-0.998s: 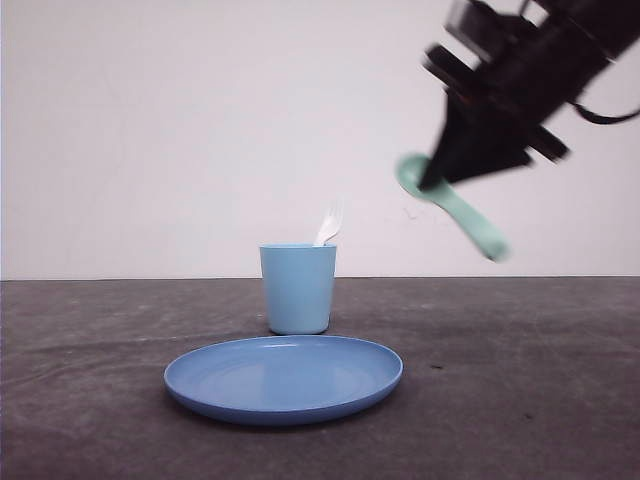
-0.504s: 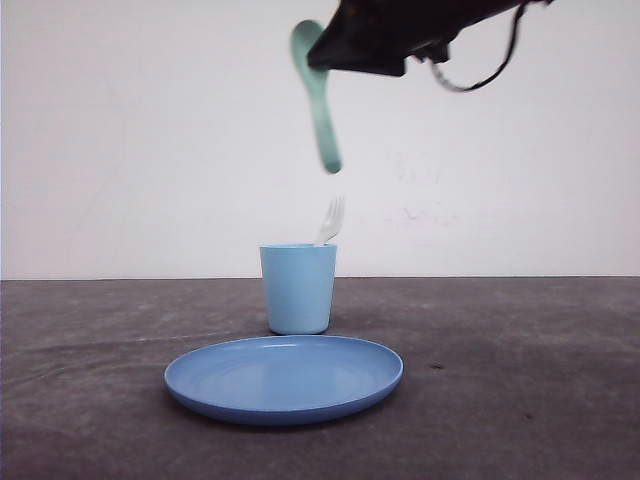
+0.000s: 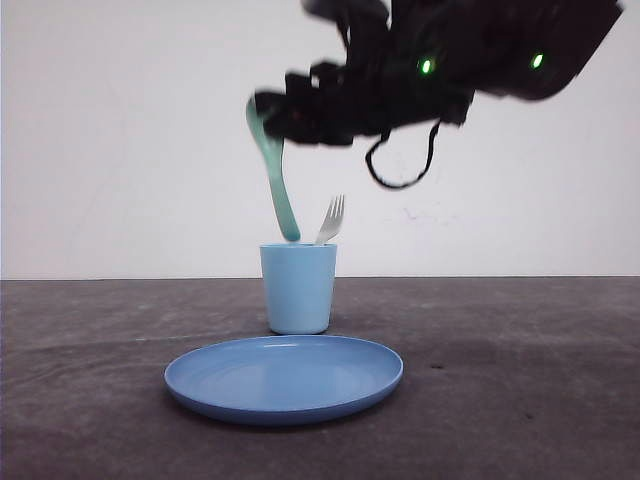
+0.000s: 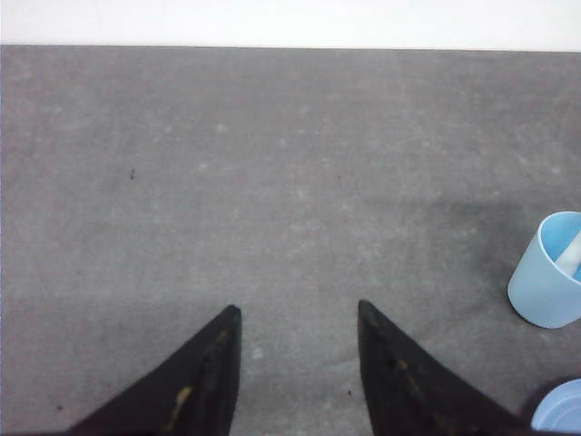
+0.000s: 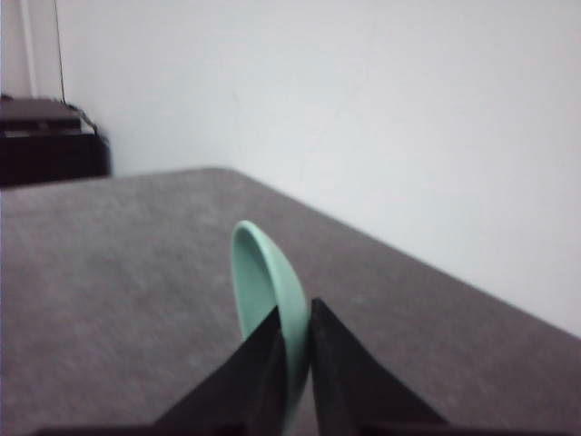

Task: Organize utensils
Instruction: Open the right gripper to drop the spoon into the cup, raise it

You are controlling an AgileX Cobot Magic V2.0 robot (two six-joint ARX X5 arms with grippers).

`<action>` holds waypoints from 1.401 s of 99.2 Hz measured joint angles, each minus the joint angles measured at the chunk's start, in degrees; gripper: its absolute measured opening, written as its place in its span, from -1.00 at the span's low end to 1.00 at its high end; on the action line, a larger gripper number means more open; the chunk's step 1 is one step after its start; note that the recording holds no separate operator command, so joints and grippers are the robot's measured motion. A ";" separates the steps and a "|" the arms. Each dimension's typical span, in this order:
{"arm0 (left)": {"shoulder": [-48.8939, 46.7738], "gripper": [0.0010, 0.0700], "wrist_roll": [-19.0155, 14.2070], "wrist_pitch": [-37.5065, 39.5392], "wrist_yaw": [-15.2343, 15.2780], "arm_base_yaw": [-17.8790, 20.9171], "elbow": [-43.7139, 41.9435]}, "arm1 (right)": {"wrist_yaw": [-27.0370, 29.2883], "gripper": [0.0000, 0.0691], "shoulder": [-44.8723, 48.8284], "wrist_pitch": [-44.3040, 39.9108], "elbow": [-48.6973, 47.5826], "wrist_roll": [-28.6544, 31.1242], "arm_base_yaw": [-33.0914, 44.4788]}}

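The mint-green spoon (image 3: 273, 170) hangs handle-down above the light blue cup (image 3: 298, 288), its handle tip just over the cup's rim. My right gripper (image 3: 272, 108) is shut on the spoon's bowl end; in the right wrist view the spoon (image 5: 265, 286) is pinched between the two black fingers (image 5: 294, 313). The white fork (image 3: 330, 220) stands in the cup, tines up. My left gripper (image 4: 296, 311) is open over bare table, with the cup (image 4: 550, 272) off to its side.
A blue round plate (image 3: 284, 378) lies in front of the cup, near the table's front; its edge (image 4: 561, 407) shows in the left wrist view. The dark grey table (image 3: 520, 380) stretches to both sides. A white wall stands behind.
The right gripper has carried the spoon left and upward, turning it from a slant to near-vertical, handle tip now at the cup's rim. Fork, cup and plate have not moved.
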State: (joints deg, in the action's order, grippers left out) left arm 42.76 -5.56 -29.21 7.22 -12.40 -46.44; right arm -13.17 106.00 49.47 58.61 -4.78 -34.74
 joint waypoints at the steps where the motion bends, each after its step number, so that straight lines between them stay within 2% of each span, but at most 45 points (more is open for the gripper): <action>1: 0.00 -0.35 0.00 -0.13 0.00 0.00 0.00 | 0.00 -0.92 0.26 -0.07 0.15 -0.04 0.04; 46: 0.00 -0.35 0.00 -2.14 0.00 0.02 0.00 | 2.56 -0.92 4.63 -10.80 2.36 -1.46 0.13; 62: 0.00 -0.35 0.00 -2.16 0.00 0.00 0.00 | 2.71 -0.91 4.63 -11.56 2.36 -1.46 0.13; 69: 0.00 -0.35 0.00 -2.16 0.00 0.00 0.00 | 2.71 -0.76 4.63 -11.56 2.36 -1.46 0.13; 84: 0.00 -0.35 0.00 -2.16 -0.02 0.00 0.00 | 2.69 -0.01 4.63 -11.56 2.36 -1.46 0.13; 91: 0.00 -0.35 0.00 -2.16 0.00 0.00 0.00 | 2.69 0.17 4.63 -11.45 2.36 -1.46 0.11; 113: 0.00 -0.35 0.00 -2.19 0.00 0.02 0.00 | 2.67 0.26 2.54 -12.28 2.36 -1.44 0.11; 128: 0.00 -0.35 0.00 -2.19 0.00 0.02 0.00 | 2.67 0.26 -4.28 -15.02 2.36 -1.18 0.11; 139: 0.00 -0.35 0.00 -2.23 0.00 0.02 0.00 | 2.67 0.26 -9.84 -19.98 2.36 -0.74 0.13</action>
State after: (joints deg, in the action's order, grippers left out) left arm 42.76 -5.56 -31.44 7.22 -12.38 -46.44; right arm -10.50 96.16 29.50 60.97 -5.52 -34.61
